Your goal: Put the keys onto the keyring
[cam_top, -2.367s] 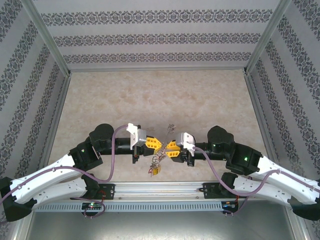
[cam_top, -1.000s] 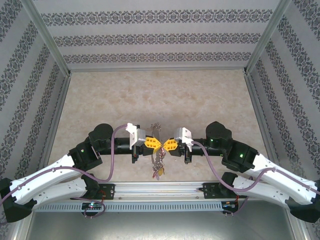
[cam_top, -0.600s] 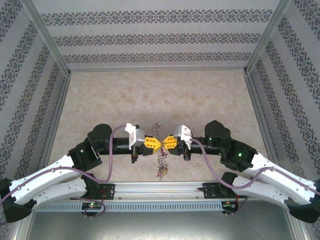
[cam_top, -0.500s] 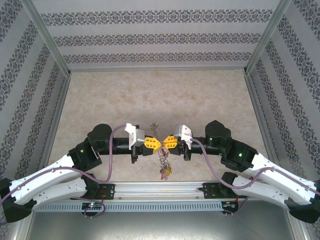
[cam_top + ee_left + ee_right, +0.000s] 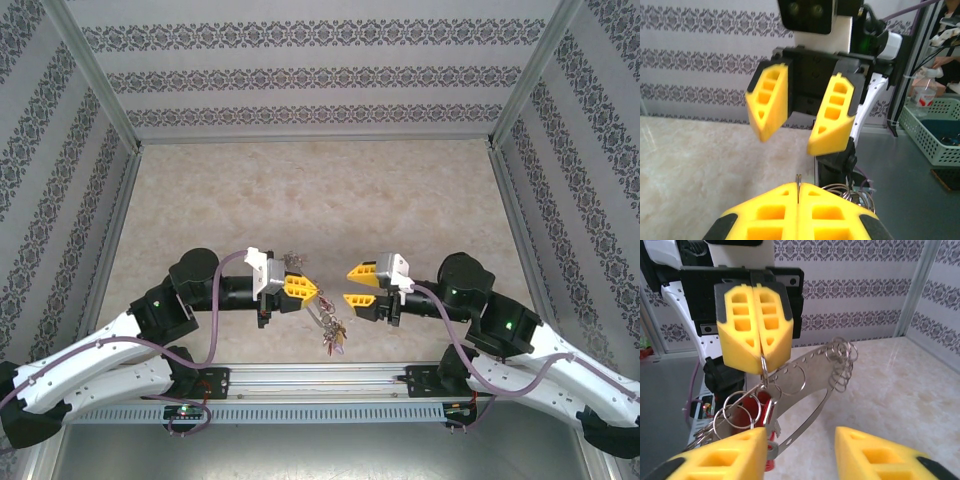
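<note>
Lower centre of the top view: left gripper [image 5: 314, 292] clamped shut on keyring [image 5: 328, 326], which dangles below with red-tagged keys [image 5: 759, 413] seemingly threaded on; right gripper [image 5: 350, 285] jaws parted, empty; any remaining keys unclear.

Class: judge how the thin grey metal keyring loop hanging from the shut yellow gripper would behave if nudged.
The thin grey metal keyring loop probably keeps its oval shape: it juts out from the shut left gripper. Held at one edge, it would likely swing. Its small silvery rings and red-tagged keys should dangle loosely.
</note>
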Available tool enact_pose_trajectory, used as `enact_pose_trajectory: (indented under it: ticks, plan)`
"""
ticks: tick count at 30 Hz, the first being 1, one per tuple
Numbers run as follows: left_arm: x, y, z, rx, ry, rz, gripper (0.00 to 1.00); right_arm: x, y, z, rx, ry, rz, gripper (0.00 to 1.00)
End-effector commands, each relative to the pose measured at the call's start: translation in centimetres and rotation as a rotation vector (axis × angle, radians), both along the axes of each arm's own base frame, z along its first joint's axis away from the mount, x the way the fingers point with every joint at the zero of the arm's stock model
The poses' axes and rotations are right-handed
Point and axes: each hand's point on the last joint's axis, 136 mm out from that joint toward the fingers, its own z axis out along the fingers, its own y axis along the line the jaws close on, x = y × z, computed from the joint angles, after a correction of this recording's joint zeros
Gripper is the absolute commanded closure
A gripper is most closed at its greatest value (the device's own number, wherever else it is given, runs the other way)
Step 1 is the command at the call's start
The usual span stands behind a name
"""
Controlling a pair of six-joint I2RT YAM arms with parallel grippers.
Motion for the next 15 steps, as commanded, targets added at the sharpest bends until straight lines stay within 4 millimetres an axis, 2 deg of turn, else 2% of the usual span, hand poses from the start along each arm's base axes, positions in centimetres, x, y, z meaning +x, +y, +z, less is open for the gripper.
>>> enact_pose_trajectory:
  ticks: [1,4,9,15]
  plan:
    - [0.6,1.1,0.7,0.042,-0.001,0.063,1.0,1.2,-0.1,-1.4,-0.033,0.034,-0.064,0.53]
    - [1.1,1.9,-1.4,0.126,0.062,0.117,1.0,2.3,0.1,-2.6,-0.064,0.056,-0.113,0.49]
    - [1.6,2.8,-3.7,0.19,0.12,0.182,1.0,2.5,0.9,-3.8,-0.08,0.095,-0.102,0.43]
    - [3.3,4.0,-8.4,0.384,0.206,0.305,1.0,3.1,0.8,-5.0,-0.082,0.134,-0.144,0.37]
